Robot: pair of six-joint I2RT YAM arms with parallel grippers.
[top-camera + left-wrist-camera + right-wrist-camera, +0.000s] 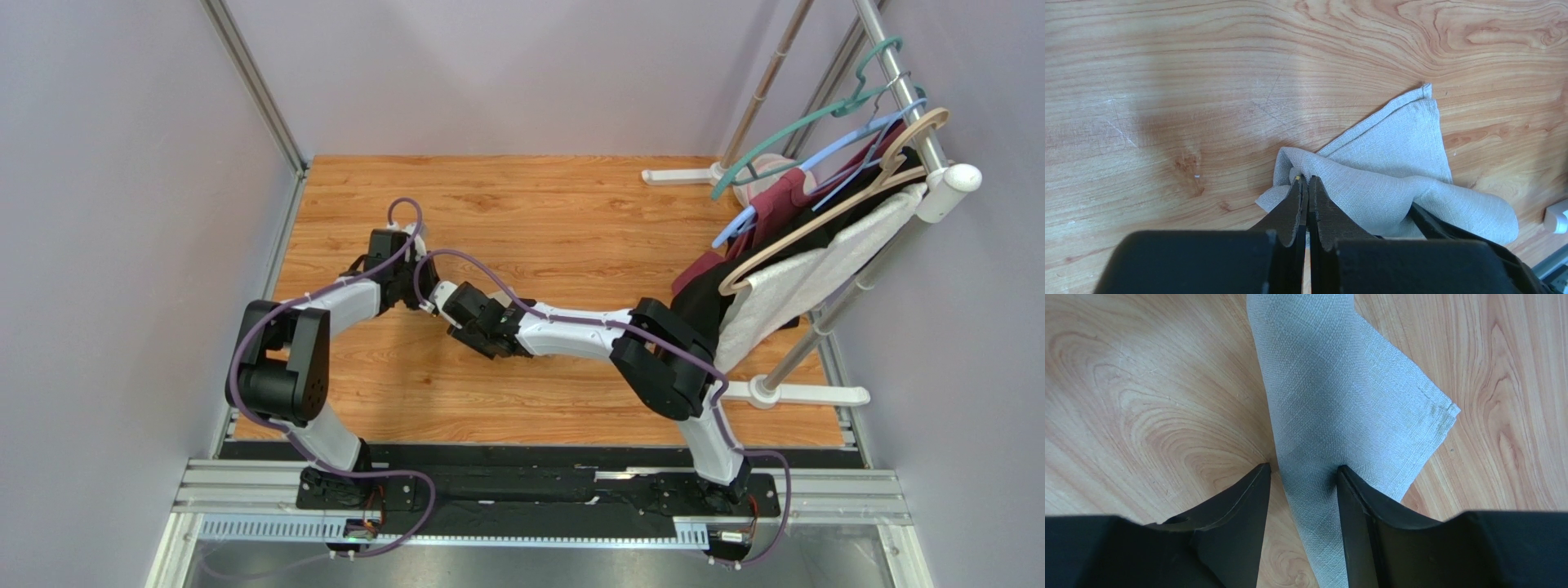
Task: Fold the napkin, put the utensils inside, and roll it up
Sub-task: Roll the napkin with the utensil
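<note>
The wooden table (564,208) shows broad open boards behind the 2 arms and in front of them. Its right edge is crowded by a rack (859,159) of hangers and garments, and grey walls close in on the left and back. Both arms reach inward and meet near the table's middle, where the napkin (1395,159) lies, hidden from above by the wrists. It is a grey-beige woven cloth, folded over itself into a rumpled wedge, with 1 hemmed corner (1427,92) pointing away flat on the wood. The left gripper (1303,179) has its jaws pressed together, pinching a bunched fold of the napkin. The right gripper (1304,467) stands with jaws apart, a strip of napkin (1333,386) running between them and touching only 1 finger (1358,502).
</note>
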